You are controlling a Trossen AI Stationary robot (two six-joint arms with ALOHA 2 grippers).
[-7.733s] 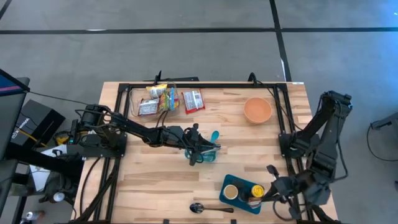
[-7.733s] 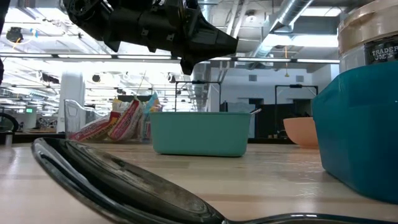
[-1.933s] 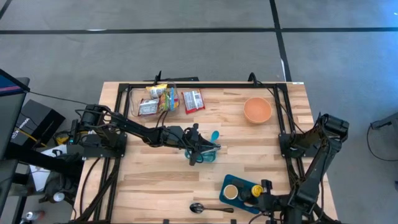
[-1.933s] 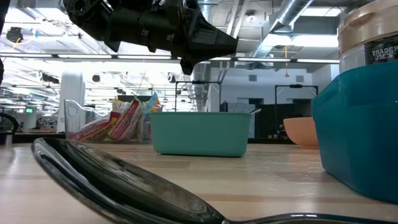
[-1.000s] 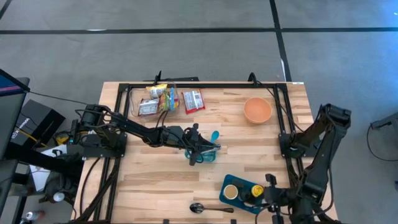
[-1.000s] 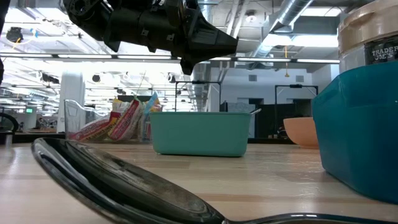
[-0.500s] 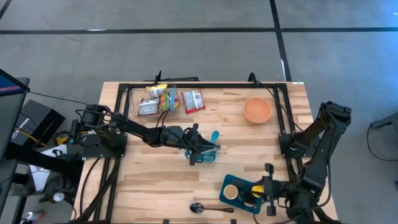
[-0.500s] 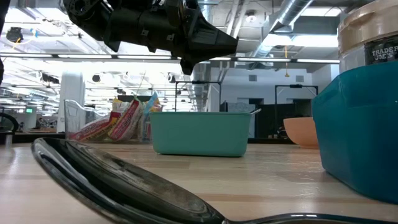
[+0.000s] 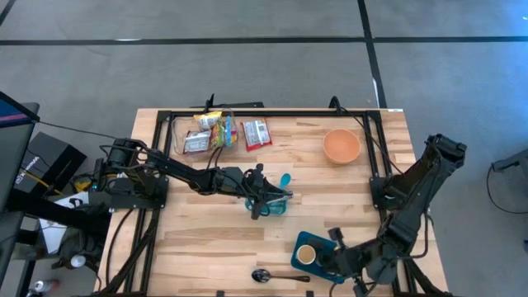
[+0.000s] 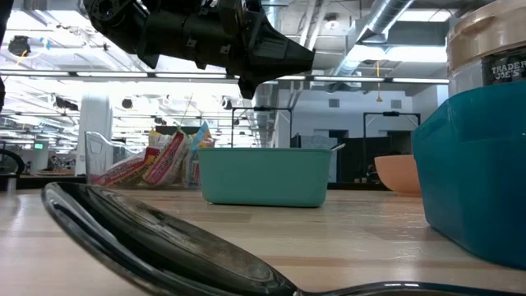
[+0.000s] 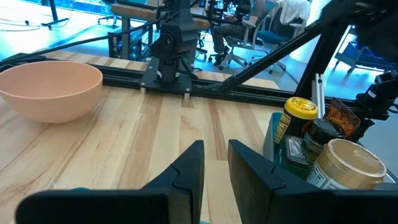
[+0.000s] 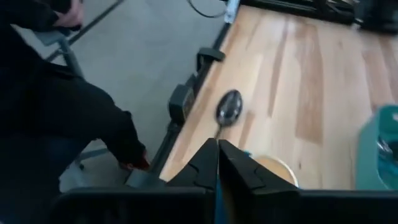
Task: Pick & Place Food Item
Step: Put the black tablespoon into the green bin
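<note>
One peach bowl (image 9: 341, 146); two teal bins (image 9: 274, 205) (image 9: 309, 256); two spoons (image 9: 264, 275); several snack packets (image 9: 221, 132), exact number unclear; three jars (image 11: 341, 165) (image 11: 296, 116) (image 11: 317, 134) in one bin; two robot arms (image 9: 181, 175) (image 9: 412, 198).

The bench (image 9: 206, 231) is pale planked wood with a smooth, faintly sheened finish. The dark spoon (image 9: 262, 275) is glossy polished metal. The bowl (image 11: 50, 90) looks matt peach plastic. The teal tubs (image 10: 265, 176) are smooth, dull plastic. The snack wrappers (image 9: 256, 134) are shiny, crinkled foil. The arms (image 9: 177, 175) are matt black
</note>
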